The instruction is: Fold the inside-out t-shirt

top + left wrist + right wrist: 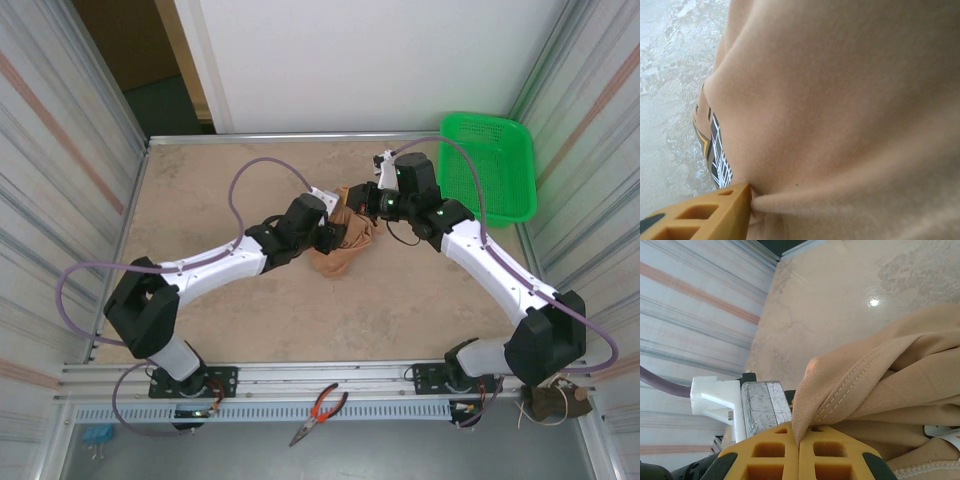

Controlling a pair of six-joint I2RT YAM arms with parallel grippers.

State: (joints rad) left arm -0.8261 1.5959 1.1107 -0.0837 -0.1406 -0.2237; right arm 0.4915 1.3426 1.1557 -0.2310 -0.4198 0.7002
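Inside-out t-shirt (340,256) hangs as a bunched tan bundle from the right gripper over the middle of the table (220,190), a little toward 12 o'clock, caught between the two arms and not yet spread flat. The right gripper (799,439) reaches it from about 2 o'clock, and its jaws are pressed together on a stitched hem, the double seam running straight into the pinch. The left gripper (333,232) comes in from 9 o'clock with its nose buried in cloth. In its wrist view one orange finger (715,216) shows with a fold drawn against its tip, but the other finger is hidden; the jaws are still partly spread and closing. A dark printed patch (715,150) peeks out at the 9 o'clock edge of the fabric there. The cloth looks thin, light and limp, so it should drape and collapse rather than hold a shape, and a pinch could easily take several layers at once. Hems, seams and shoulder lines look like the firmest places to take hold for pulling it flat. A green basket (488,165) stands at the table's 1 o'clock corner, well apart from the shirt.
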